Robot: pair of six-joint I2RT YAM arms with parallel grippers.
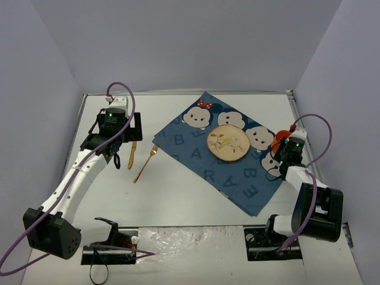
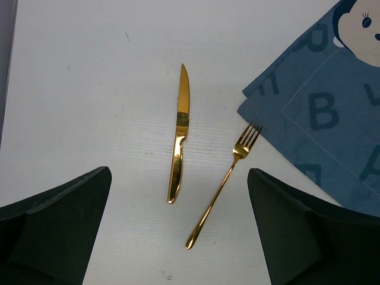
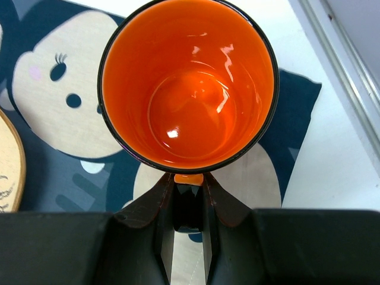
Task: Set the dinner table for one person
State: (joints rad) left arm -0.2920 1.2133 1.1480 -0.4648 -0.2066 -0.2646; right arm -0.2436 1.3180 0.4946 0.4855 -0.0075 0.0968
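Observation:
The white dinner table [image 1: 178, 202] holds a dark blue cloth [image 1: 196, 154] with a round tan plate [image 1: 228, 143] on it. A gold knife [image 2: 180, 130] and a gold fork [image 2: 225, 178] lie side by side on the bare table left of the cloth; they also show in the top view, knife [image 1: 132, 155] and fork [image 1: 145, 164]. My left gripper [image 2: 179, 172] hovers over them, open wide and empty. My right gripper [image 3: 189, 184] is shut on the handle of an orange mug [image 3: 187, 89] with a black outside. The mug is upright over the cloth's right corner [image 1: 279, 141].
Pale lavender-grey walls enclose the table on three sides. A metal edge strip [image 3: 341, 65] runs close to the right of the mug. The plate's rim [image 3: 9, 166] shows left of the mug. Both arm bases stand at the near edge.

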